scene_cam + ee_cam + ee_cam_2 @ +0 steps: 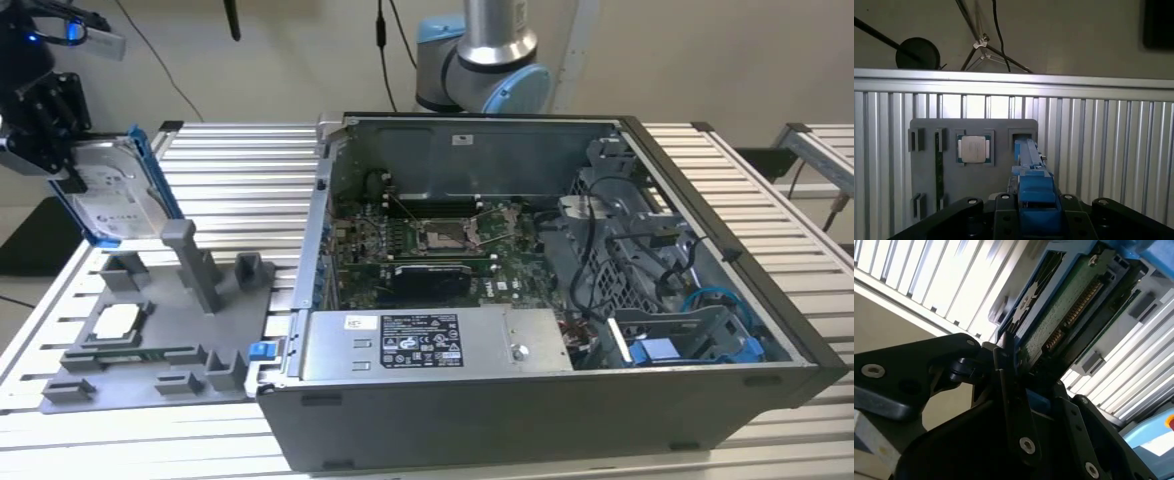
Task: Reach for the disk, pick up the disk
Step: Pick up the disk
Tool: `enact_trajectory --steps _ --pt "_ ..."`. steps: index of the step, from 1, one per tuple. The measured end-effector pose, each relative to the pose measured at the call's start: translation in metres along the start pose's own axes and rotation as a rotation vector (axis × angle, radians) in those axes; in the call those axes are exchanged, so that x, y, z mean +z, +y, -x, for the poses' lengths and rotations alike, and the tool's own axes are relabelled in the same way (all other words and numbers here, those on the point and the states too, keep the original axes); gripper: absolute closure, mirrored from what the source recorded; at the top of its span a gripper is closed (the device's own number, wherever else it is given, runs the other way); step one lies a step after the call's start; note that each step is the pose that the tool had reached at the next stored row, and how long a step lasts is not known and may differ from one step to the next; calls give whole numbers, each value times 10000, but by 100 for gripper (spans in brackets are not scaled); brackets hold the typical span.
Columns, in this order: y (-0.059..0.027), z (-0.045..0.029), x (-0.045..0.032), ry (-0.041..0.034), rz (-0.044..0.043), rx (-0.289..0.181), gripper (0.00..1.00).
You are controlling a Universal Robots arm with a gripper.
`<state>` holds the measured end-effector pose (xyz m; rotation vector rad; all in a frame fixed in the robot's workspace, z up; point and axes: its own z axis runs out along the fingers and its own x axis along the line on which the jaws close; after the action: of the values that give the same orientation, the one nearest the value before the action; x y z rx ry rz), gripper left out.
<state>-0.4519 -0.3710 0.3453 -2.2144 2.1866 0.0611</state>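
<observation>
Disk (pixel 118 200): flat rectangular silver-grey metal hard drive, white printed label, clipped in a bright blue plastic frame. It stands on edge and leans slightly, at the exterior view's left, over the far end of the grey plastic fixture tray (pixel 147 330) on the ribbed aluminium desk (pixel 240 160).

Black tool (pixel 70 170) is clamped on the drive's upper end. In the second wrist view the tool (pixel 1014 365) has its jaws set either side of the edge, with the green circuit-board face (pixel 1069 315) running away from them. In the first wrist view the blue frame (pixel 1035 190) sits between the jaws, edge-on, above an open slot (pixel 1023 136) in the tray. Cannot tell whether the lower edge is clear of that slot.

Risks, as judged:
- The grip is at one end, so most of the drive's length hangs below. The disk could swing or creep in the jaws.
- The jaws appear to bear partly on plastic frame. If so, it may flex or unclip from the metal body.
- A lower corner could snag the slot wall or the tall grey post (pixel 194 265) just beside it, tugging the tray.
- A jolted tray would disturb the small square silver chip (pixel 118 320) seated in its pocket.
- The open grey computer case (pixel 534 400) lies well apart and poses no collision concern here.
</observation>
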Motion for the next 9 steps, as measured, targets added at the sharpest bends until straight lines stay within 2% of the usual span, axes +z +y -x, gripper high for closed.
enact_trajectory --steps 9 --pt "1 9 -187 1 2 0 100"
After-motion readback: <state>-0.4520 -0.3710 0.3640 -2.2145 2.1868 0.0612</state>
